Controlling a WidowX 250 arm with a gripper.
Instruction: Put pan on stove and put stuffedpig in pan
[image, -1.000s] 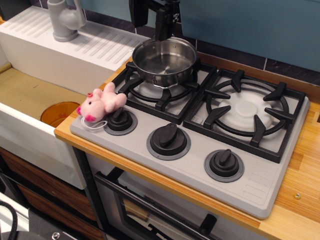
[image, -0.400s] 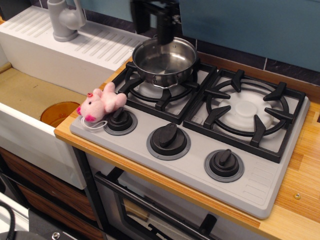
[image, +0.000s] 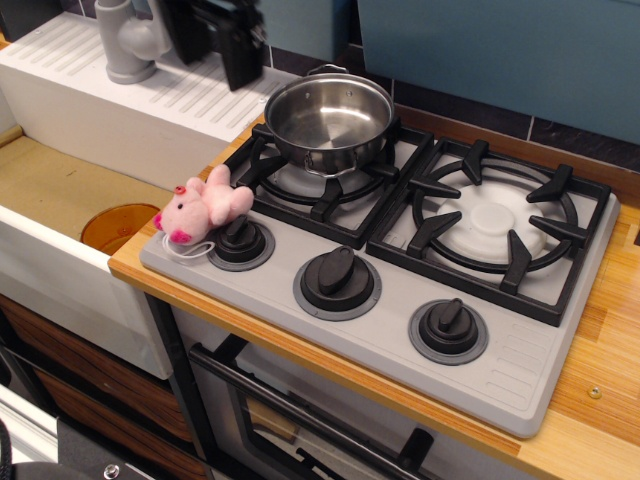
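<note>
The shiny steel pan (image: 328, 122) stands upright and empty on the back-left burner grate of the grey stove (image: 395, 335). At the stove's front-left corner lies the pink stuffedpig (image: 203, 205), leaning against the leftmost black knob (image: 240, 240). My black gripper (image: 225, 45) hangs at the top of the view, over the white drainboard, left of the pan and apart from it. Its fingers look spread with nothing between them. It is well behind and above the pig.
A white sink (image: 60, 190) with an orange disc (image: 118, 226) in its basin lies to the left. A grey faucet (image: 128, 40) rises just left of the gripper. The right burner grate (image: 495, 225) is bare. A wooden counter (image: 600, 350) frames the stove.
The gripper has let go of the pan's far rim and swung left, over the drainboard. Pan and pig have stayed where they were.
</note>
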